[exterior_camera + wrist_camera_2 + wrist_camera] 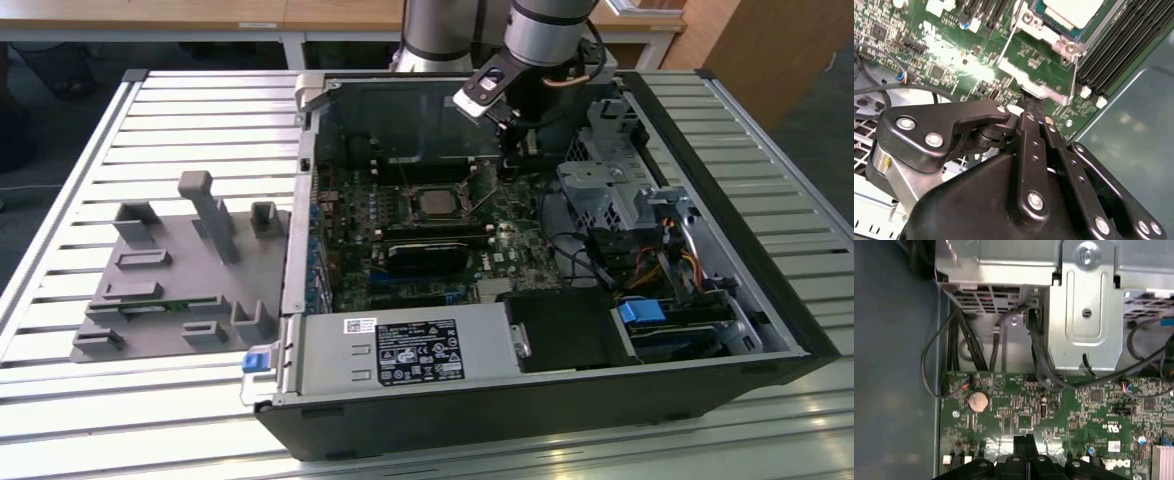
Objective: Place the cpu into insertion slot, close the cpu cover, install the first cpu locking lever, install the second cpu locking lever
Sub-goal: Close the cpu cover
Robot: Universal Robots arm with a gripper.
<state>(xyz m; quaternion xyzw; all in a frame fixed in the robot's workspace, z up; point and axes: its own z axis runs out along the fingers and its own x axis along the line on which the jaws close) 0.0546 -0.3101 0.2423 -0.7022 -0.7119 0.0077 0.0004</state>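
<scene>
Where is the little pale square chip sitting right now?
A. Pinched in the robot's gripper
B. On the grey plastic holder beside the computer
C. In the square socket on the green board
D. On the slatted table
C: in the second wrist view the cpu lies flat in the insertion slot on the green board, framed by silvery metal, while the gripper is beside it, not around it.

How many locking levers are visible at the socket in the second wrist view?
2: one lever beside the memory slots, the other on the socket's opposite side.
</scene>
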